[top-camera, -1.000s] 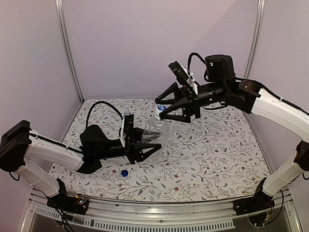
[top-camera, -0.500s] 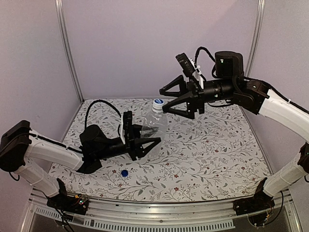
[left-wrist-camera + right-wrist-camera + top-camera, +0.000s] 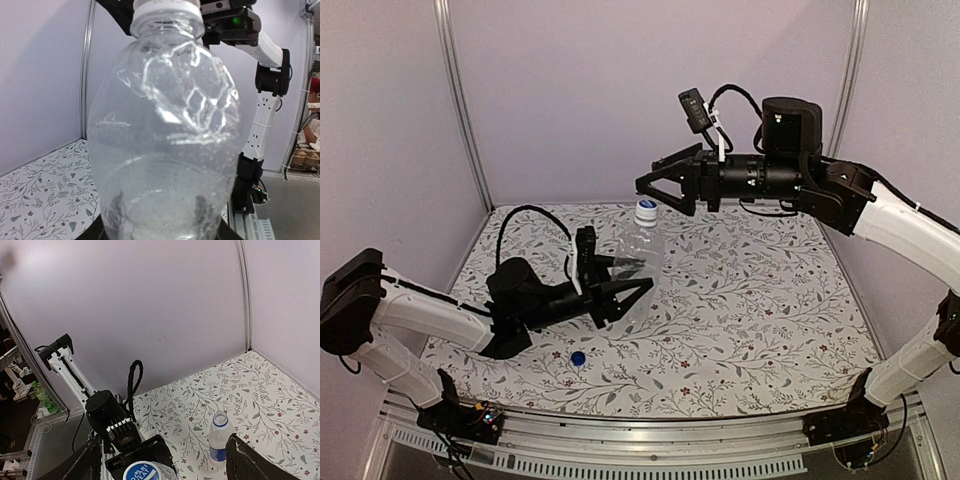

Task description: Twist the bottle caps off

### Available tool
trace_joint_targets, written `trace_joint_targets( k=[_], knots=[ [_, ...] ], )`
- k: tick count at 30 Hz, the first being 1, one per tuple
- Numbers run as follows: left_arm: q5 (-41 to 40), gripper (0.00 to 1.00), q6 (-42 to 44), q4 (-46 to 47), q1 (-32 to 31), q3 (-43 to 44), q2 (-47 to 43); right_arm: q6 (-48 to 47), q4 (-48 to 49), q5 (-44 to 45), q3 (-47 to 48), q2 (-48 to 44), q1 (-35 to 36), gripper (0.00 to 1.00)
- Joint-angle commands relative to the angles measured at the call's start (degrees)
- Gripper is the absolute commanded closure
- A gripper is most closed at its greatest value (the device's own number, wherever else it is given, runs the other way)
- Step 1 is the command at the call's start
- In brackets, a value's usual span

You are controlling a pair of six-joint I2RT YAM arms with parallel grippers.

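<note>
My left gripper [image 3: 625, 280] is shut on the lower body of the plain clear bottle [image 3: 638, 252] and holds it upright above the table. That bottle fills the left wrist view [image 3: 165, 130], with my fingers [image 3: 118, 210] dark behind its base. Its whitish cap with a blue top [image 3: 646, 210] is on the neck. My right gripper [image 3: 658, 192] is open, just above and to the right of that cap. In the right wrist view the cap [image 3: 145, 473] lies low between the spread fingers [image 3: 246, 461]. The blue-label bottle [image 3: 219, 438] stands uncapped on the table. The solid blue cap [image 3: 578, 357] lies on the table.
The flowered table cover [image 3: 760, 310] is bounded by purple walls and metal corner posts [image 3: 458, 100]. The left arm's black cable [image 3: 525, 215] loops above its wrist. A metal rail [image 3: 650, 440] runs along the near edge.
My right gripper has risen and drawn back from around the cap, still open. My left gripper has turned the plain bottle from tilted to upright.
</note>
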Motion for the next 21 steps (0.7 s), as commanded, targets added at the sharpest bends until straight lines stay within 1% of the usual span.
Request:
trace_joint_targets(
  k=[1,8,13,21],
  knots=[
    [-4.0,0.54,0.5,-1.0,0.7,1.3,0.6,2.6,-1.5,5.6,2.3,2.1,1.6,0.16],
    [-6.3,0.54,1.0,-1.8,0.7,1.3,0.2,2.7,-3.6,9.2,3.5,4.0,3.3,0.17],
    [-7.6,0.54,1.0,-2.1,0.7,1.1,-0.1,2.7,-4.6,9.1,4.0,5.4,4.1,0.26],
    [-9.8,0.54,1.1,-2.8,0.6,0.8,-0.7,2.6,-5.1,8.6,3.6,5.6,4.2,0.47]
  ],
)
